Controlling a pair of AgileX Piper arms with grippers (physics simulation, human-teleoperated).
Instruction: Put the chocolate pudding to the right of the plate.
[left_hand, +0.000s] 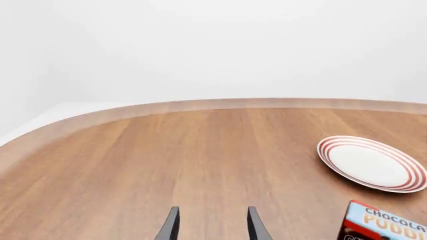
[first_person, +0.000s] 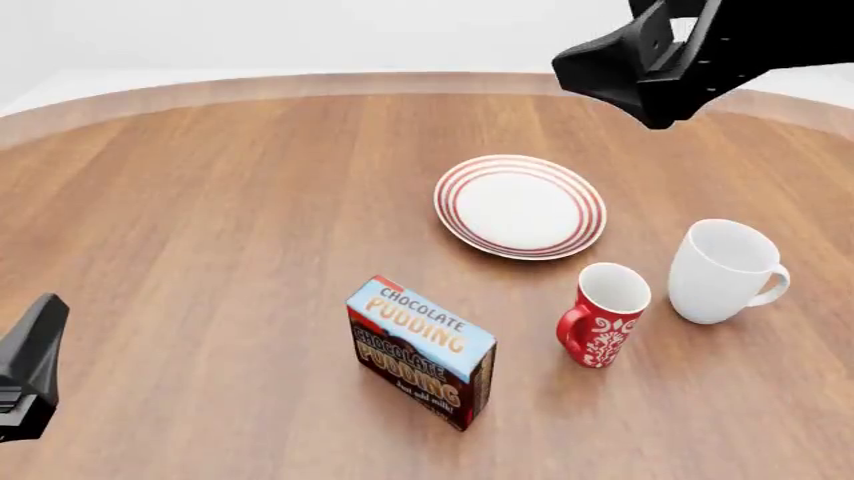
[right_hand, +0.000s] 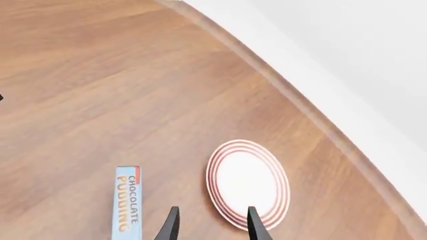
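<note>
The chocolate pudding (first_person: 420, 350) is a small carton with a light-blue top and dark brown front. It stands upright on the table in front of the plate (first_person: 518, 207), a round white plate with red rings. The carton also shows in the left wrist view (left_hand: 385, 225) and the right wrist view (right_hand: 127, 205). So does the plate, in the left wrist view (left_hand: 370, 162) and the right wrist view (right_hand: 248, 184). My left gripper (left_hand: 212, 227) is open and empty, low at the near left, far from the carton. My right gripper (right_hand: 212, 227) is open and empty, held high above the plate's far right.
A red patterned mug (first_person: 607, 315) and a larger white mug (first_person: 723, 270) stand right of the plate, toward the near side. The left arm (first_person: 27, 365) is at the near left and the right arm (first_person: 667, 50) at the far right. The table's curved edge (first_person: 400, 85) runs along the back.
</note>
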